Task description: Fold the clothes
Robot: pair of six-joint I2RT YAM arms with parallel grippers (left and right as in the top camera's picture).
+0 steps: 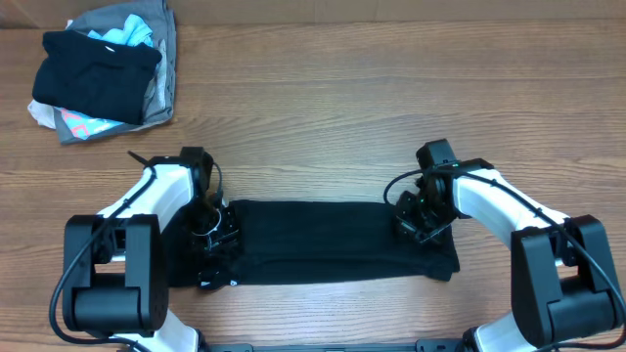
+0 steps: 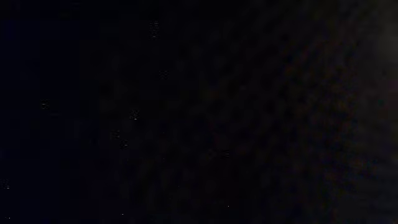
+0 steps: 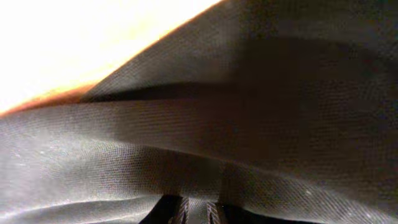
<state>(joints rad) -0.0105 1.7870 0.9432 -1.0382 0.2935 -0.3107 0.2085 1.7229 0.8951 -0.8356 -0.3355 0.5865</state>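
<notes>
Black T-shirt [image 1: 323,244] under both down-pointing pincers [image 1: 213,233] [image 1: 419,217].

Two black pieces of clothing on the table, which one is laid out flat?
The black T-shirt in front, folded into a long flat strip. The other black garment is folded on top of the pile in the far left corner.

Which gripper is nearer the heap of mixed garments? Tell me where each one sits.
Left. The left gripper is at the black T-shirt's left end, on the heap's side; the right gripper is at the shirt's opposite end, far across from the heap.
</notes>
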